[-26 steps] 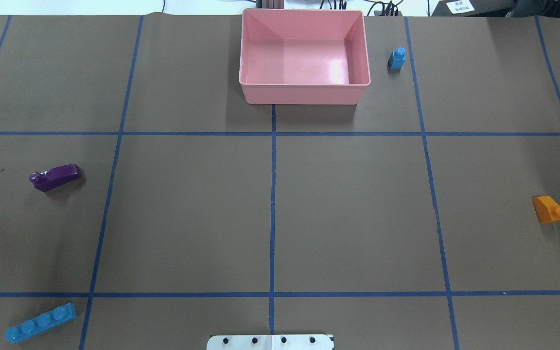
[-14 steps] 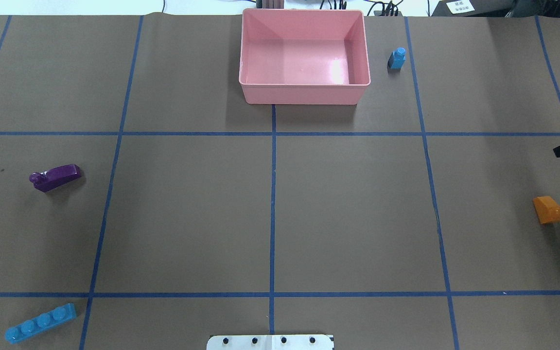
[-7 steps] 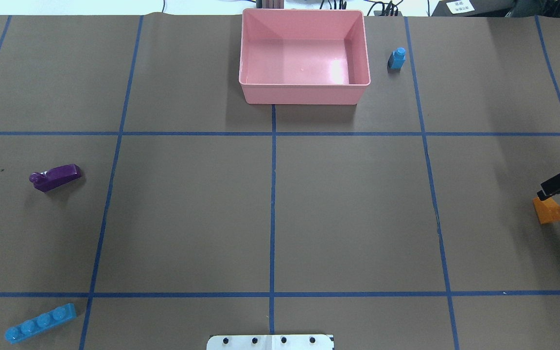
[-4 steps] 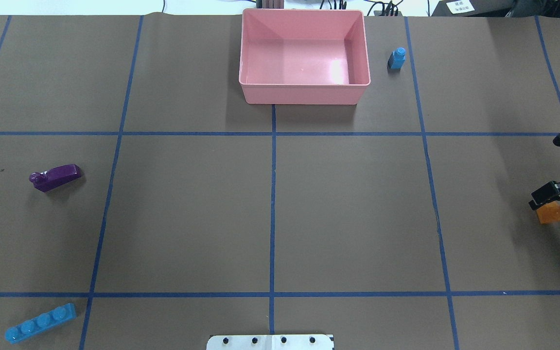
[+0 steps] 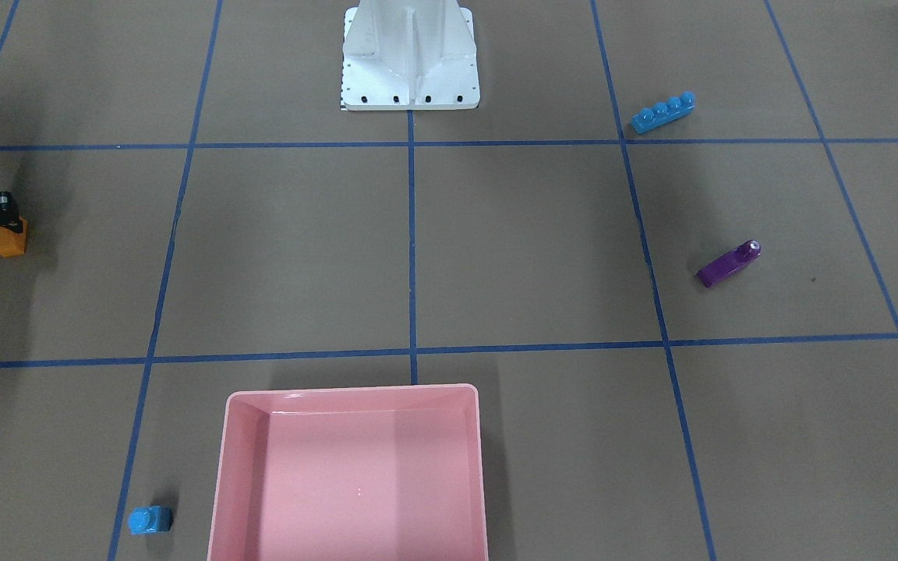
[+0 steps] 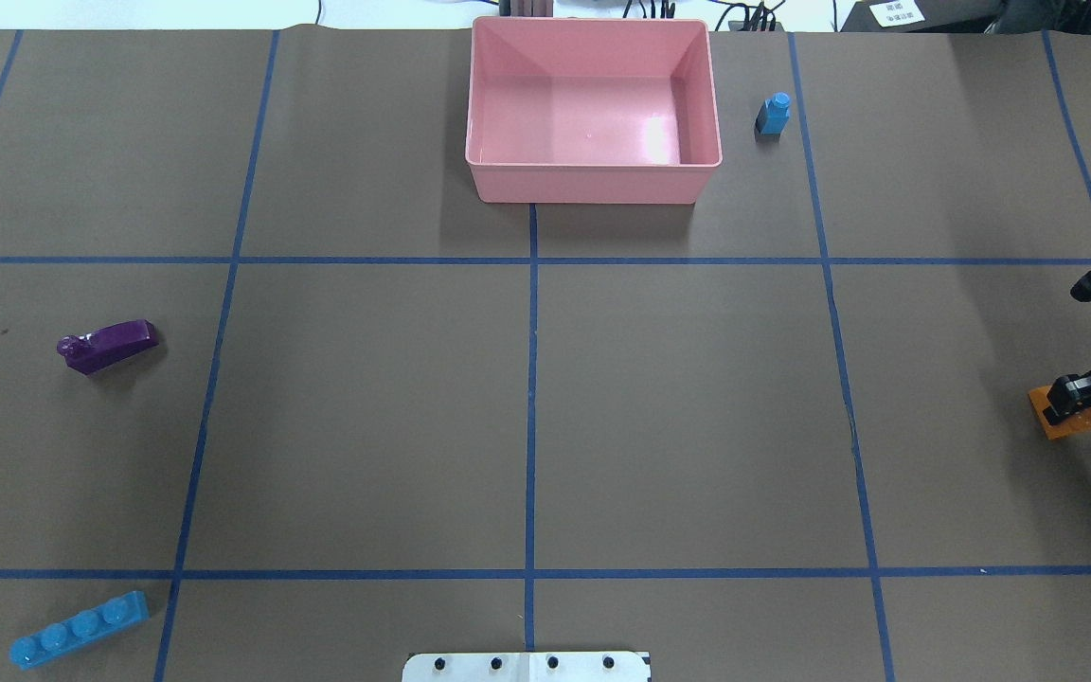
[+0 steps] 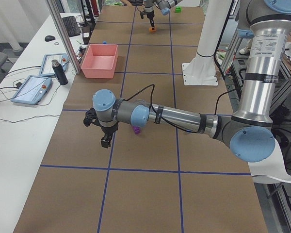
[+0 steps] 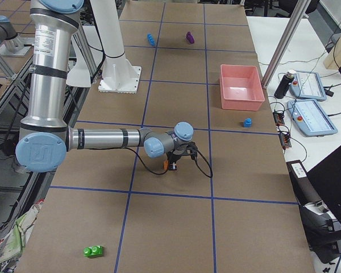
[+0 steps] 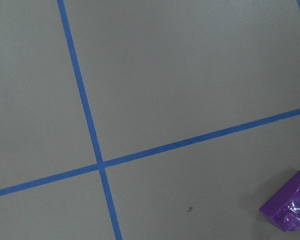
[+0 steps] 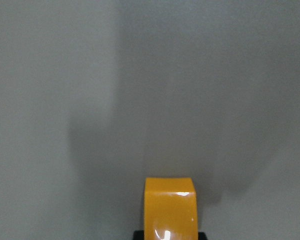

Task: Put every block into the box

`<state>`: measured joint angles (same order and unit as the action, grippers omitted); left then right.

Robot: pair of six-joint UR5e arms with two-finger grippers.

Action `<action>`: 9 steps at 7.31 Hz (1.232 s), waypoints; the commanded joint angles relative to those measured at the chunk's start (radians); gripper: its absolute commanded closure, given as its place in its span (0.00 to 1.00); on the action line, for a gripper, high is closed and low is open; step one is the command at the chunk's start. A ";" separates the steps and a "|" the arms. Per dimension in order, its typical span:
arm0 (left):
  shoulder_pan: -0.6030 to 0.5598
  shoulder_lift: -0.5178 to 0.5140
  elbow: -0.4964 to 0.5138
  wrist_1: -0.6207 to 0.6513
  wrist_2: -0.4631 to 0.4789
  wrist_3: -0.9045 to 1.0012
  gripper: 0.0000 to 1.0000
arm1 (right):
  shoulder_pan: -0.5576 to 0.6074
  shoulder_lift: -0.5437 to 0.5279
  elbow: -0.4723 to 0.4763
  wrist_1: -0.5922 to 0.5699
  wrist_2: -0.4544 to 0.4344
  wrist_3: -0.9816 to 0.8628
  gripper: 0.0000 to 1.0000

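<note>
Box point(image 6: 593, 185): pink, empty, well apart from the right gripper point(image 6: 1068, 405), forward and to its left.
Right gripper: has come down over the last second onto the orange block point(image 6: 1066, 426); whether it is clamped cannot be told.
Orange block: at the fingertips. A grasp is judged imminent; nothing is boxed yet.

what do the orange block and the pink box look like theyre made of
The orange block looks like hard moulded plastic with a glossy finish: sharp white highlights sit on its smooth face. The pink box also looks like plastic, smooth and semi-gloss: a bright glare patch shows on its floor.
</note>
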<state>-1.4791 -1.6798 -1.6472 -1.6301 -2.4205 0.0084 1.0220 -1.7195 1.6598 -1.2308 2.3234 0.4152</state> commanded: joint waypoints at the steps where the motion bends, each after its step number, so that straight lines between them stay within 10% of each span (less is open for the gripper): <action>1: -0.001 0.000 -0.013 0.001 -0.037 -0.024 0.00 | 0.039 -0.032 0.070 -0.004 0.013 -0.006 1.00; 4: 0.019 -0.015 -0.029 0.003 -0.035 -0.019 0.00 | 0.179 -0.074 0.218 -0.019 0.059 0.005 1.00; 9: 0.245 0.040 -0.069 -0.173 0.038 0.025 0.00 | 0.182 0.232 0.213 -0.075 0.111 0.294 1.00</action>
<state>-1.2966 -1.6658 -1.7141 -1.7383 -2.3975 0.0312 1.2039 -1.5691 1.8753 -1.2982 2.4316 0.6290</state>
